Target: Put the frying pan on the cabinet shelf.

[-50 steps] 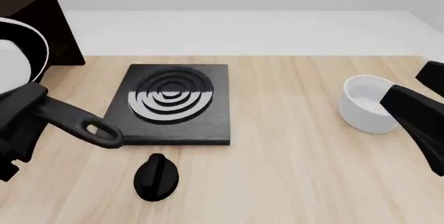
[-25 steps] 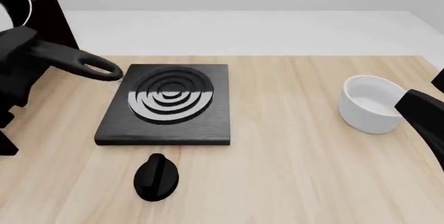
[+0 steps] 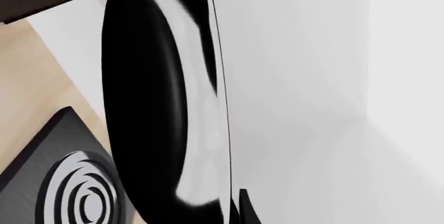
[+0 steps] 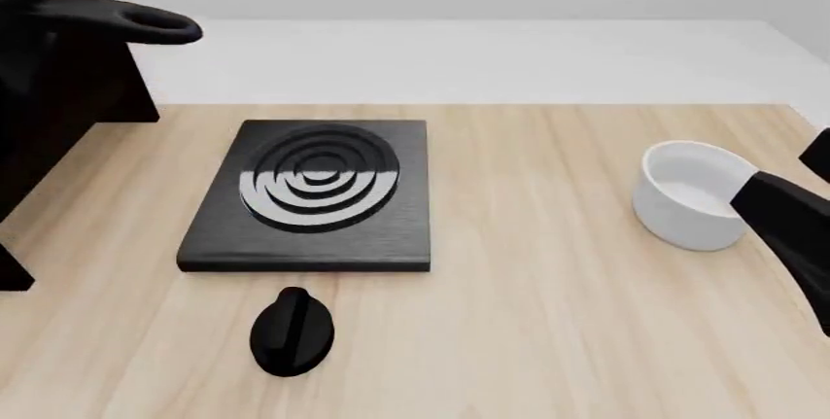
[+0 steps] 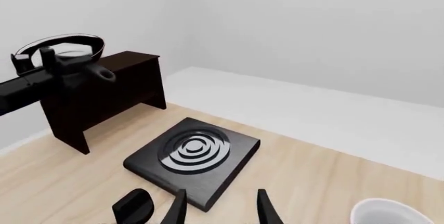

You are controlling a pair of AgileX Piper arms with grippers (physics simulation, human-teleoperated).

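Your left gripper (image 5: pixel 52 62) is clamped on the frying pan (image 5: pixel 59 47) by its handle (image 4: pixel 136 20), holding it in the air above the cabinet (image 5: pixel 104 91), over its top board. Release too high or off-level and it may tip or slide off. Your right gripper (image 5: pixel 220 208) hangs with fingers apart, holding nothing, over the table near the stove plate (image 4: pixel 311 195) and the bowl (image 4: pixel 687 195).
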